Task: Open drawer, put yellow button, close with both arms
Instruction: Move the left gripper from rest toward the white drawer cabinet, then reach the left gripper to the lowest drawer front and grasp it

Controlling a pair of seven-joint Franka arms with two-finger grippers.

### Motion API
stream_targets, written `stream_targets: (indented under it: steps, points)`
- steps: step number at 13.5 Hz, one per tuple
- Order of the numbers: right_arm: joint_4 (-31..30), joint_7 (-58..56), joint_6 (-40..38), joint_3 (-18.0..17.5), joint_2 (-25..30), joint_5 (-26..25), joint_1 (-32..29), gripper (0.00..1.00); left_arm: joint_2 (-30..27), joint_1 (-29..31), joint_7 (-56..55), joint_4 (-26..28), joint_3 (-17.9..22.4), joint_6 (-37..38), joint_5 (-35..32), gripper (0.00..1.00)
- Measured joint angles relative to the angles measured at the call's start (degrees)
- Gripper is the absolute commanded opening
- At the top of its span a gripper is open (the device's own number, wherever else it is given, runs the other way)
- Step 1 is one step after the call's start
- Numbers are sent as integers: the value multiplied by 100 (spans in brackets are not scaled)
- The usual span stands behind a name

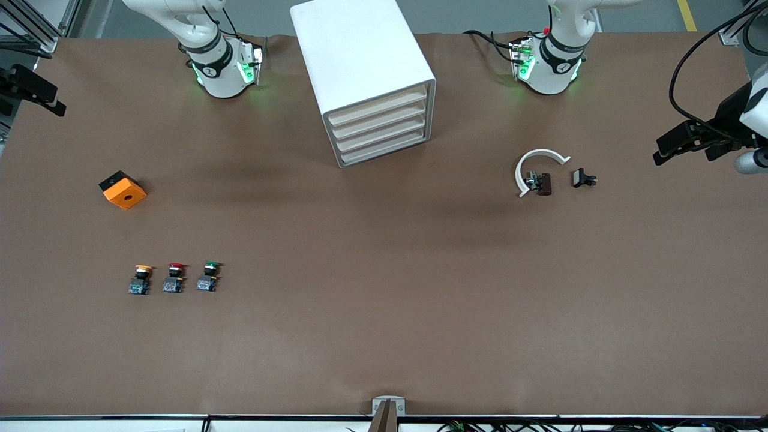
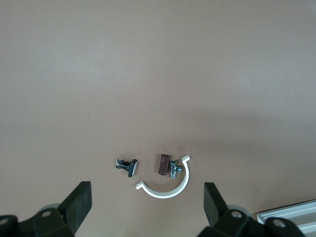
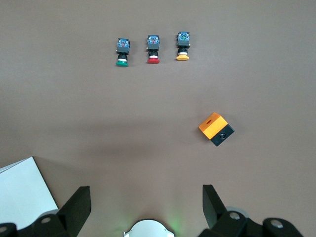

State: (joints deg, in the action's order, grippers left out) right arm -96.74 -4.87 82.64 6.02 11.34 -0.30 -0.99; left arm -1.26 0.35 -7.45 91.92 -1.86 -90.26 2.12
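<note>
The white cabinet (image 1: 360, 54) stands at the middle of the table between the arms' bases. Its top drawer (image 1: 379, 103) is shut, flush with the three below. The yellow button (image 1: 141, 279) lies on its side toward the right arm's end, nearer the front camera, and shows in the right wrist view (image 3: 182, 47). My right gripper (image 3: 146, 197) is open and empty, high over the table. My left gripper (image 2: 146, 197) is open and empty, high over the table by a white clip (image 2: 168, 193). Both grippers show in the front view.
A red button (image 1: 174, 277) and a green button (image 1: 209, 276) lie in a row beside the yellow one. An orange and black box (image 1: 123, 189) lies between them and the right base. The white clip (image 1: 543, 153) and a small black part (image 1: 583, 178) lie toward the left arm's end.
</note>
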Motion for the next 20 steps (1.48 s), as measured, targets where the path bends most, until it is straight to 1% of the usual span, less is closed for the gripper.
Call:
stream_targets:
  steps: [3,6,9,12,14,18,20]
  points:
    - [1,0,0,0,0,0,0,100,235,-9,-179,13,0,9,30,100]
    - [2,0,0,0,0,0,0,100,714,-52,-459,-4,-23,-31,63,100]
    - [4,0,0,0,0,0,-1,100,1377,-180,-1275,-194,-85,-202,187,100]
    - [4,0,0,2,0,0,-1,100,1956,-555,-2299,-391,-116,-566,201,100]
    - [4,0,0,3,0,0,-2,100,2214,-792,-3122,-489,-135,-693,255,100]
    - [6,0,0,6,0,0,-2,100,2434,-1037,-4939,-582,-148,-674,1240,100]
    - [6,0,0,11,0,0,-13,100,2542,-1200,-5734,-588,-152,-533,1627,100]
